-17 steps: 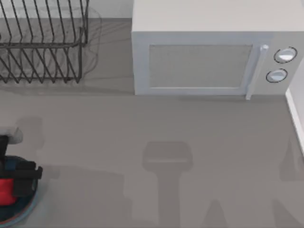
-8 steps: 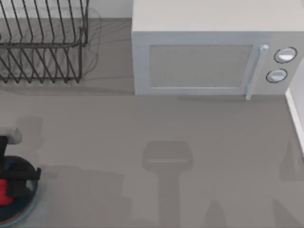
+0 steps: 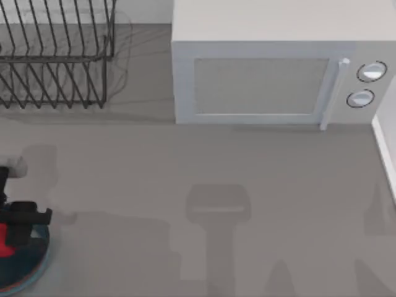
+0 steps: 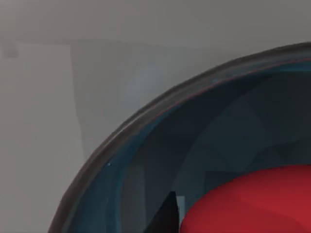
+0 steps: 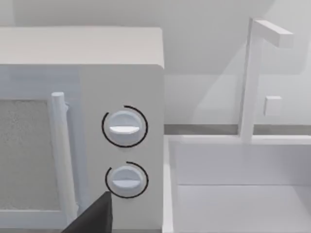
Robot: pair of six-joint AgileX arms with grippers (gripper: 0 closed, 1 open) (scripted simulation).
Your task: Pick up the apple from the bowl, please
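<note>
Hovering at the table's far left edge, my left gripper (image 3: 18, 226) hangs directly over the bowl (image 3: 37, 263), its dark body covering much of the bowl's middle. The apple (image 3: 5, 240) sits inside the bowl, a red patch showing just beside the gripper's dark body in the top view. Whether my fingers are spread or closed on the apple I cannot tell, since they are hidden under the gripper's own bulk. From the left wrist view the bowl's (image 4: 146, 121) dark rim curves across, the teal glaze falls away below it, and the apple (image 4: 252, 204) lies low in the bowl, close to the camera, with one dark fingertip (image 4: 165, 216) just beside it. A wire dish rack (image 3: 55, 55) stands at the back left and a microwave (image 3: 272, 74) at the back right. The right wrist view faces the microwave's two round knobs (image 5: 125, 127) and a white sink (image 5: 238, 194) beside it.
</note>
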